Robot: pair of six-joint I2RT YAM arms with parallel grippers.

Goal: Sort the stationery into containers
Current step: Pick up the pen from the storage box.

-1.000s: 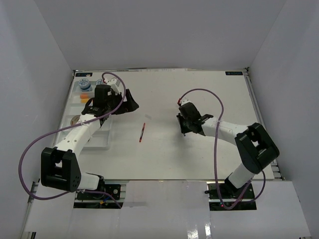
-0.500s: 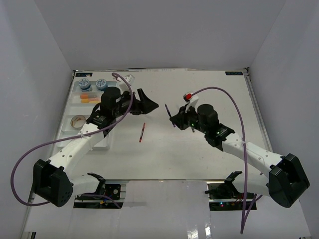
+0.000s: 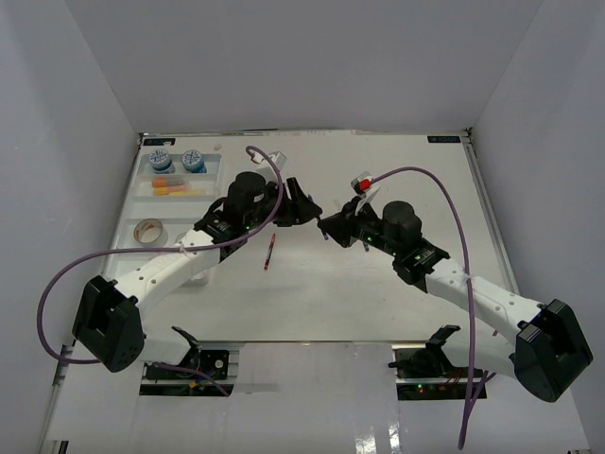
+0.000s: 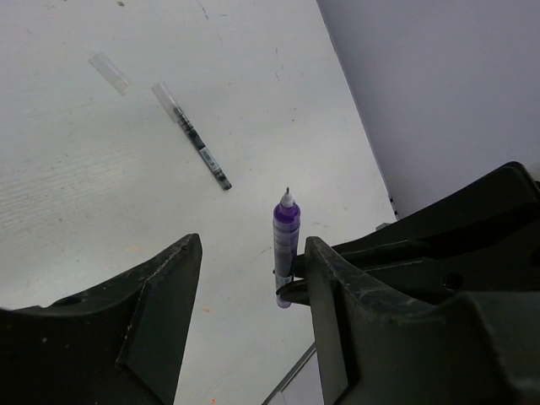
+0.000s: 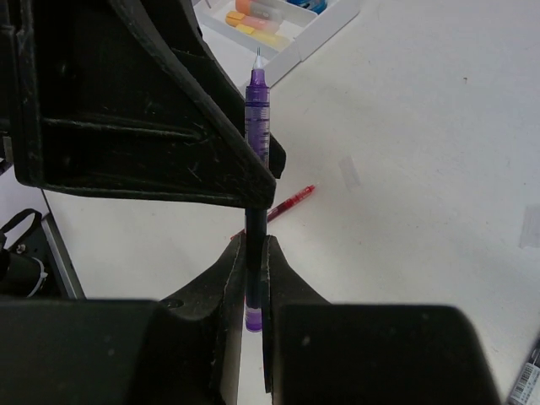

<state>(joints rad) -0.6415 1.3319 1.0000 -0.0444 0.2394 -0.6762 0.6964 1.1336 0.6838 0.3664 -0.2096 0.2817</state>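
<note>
A purple pen (image 5: 257,126) is held roughly level above the table's middle, with my right gripper (image 5: 253,253) shut on one end. My left gripper (image 4: 253,253) faces it with the jaws apart. The purple pen (image 4: 285,245) sits between those jaws, close to one finger. From above, the left gripper (image 3: 304,206) and right gripper (image 3: 326,227) meet at the centre. A red pen (image 3: 269,252) lies on the table below them. The white tray (image 3: 130,216) at the left holds two blue-white tubs (image 3: 176,160), coloured highlighters (image 3: 170,186) and a tan tape roll (image 3: 148,230).
A dark pen (image 4: 201,152) with a clear end lies on the table beyond the left gripper, and a clear cap (image 4: 110,72) lies further off. Grey walls enclose the table on three sides. Purple cables loop off both arms.
Both arms have swung in toward the table's centre. The right gripper has brought the purple pen up to the left gripper, whose jaws have narrowed around it.
</note>
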